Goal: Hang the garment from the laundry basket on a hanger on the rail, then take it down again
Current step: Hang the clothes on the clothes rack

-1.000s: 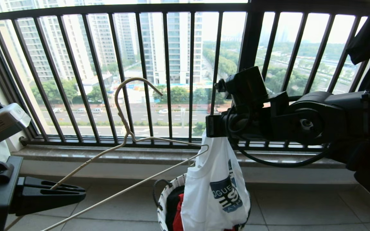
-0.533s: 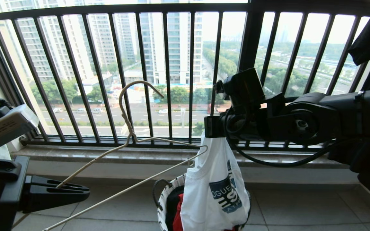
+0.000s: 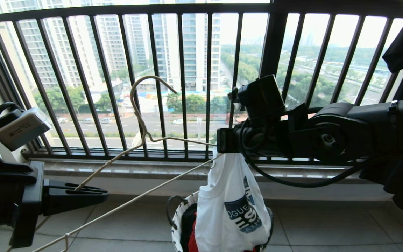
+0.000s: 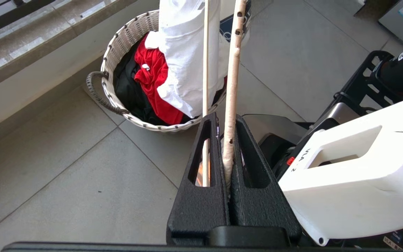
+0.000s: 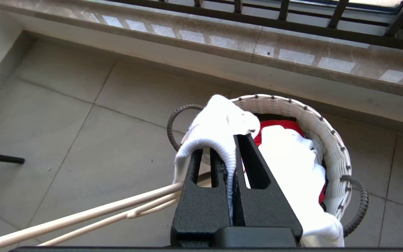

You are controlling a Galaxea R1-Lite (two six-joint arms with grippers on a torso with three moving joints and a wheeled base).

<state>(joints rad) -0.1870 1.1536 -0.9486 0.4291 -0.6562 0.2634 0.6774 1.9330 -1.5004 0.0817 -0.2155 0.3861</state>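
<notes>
Left hand (image 3: pixel 96 194): head view, low at the left, fingers pressed together on one arm of the hanger (image 3: pixel 142 138).
Right hand (image 3: pixel 222 140): head view, centre, reaching in from the right, fingers pinched on a fold of the garment (image 3: pixel 231 206).
Hanger: tilted, hook up in front of the black window railing (image 3: pixel 184 80); its far end touches the top of the garment just beside the right hand.
Garment: white T-shirt, hangs down from the right hand, blue chest emblem facing the camera, lower part in front of the laundry basket (image 3: pixel 177 218).
Laundry basket: on the tiled floor (image 3: pixel 327 227) below the window sill, red and black clothes inside.

Left wrist view, left hand (image 4: pixel 227 154): clamped on the thicker cream bar of the hanger (image 4: pixel 232 80); a thinner bar is seen through the slot of one finger.
Left wrist view, garment (image 4: pixel 184 56): hangs over the laundry basket (image 4: pixel 117 45), partly hiding the red cloth (image 4: pixel 154 75) inside.

Right wrist view, right hand (image 5: pixel 234 157): closed tight on a white bunched fold of the garment (image 5: pixel 219 122).
Right wrist view, hanger (image 5: pixel 93 213): two pale bars run in beside the hand, ending against the cloth.
Right wrist view, laundry basket (image 5: pixel 331 140): directly under the hand, dark loop handles on its rim.
</notes>
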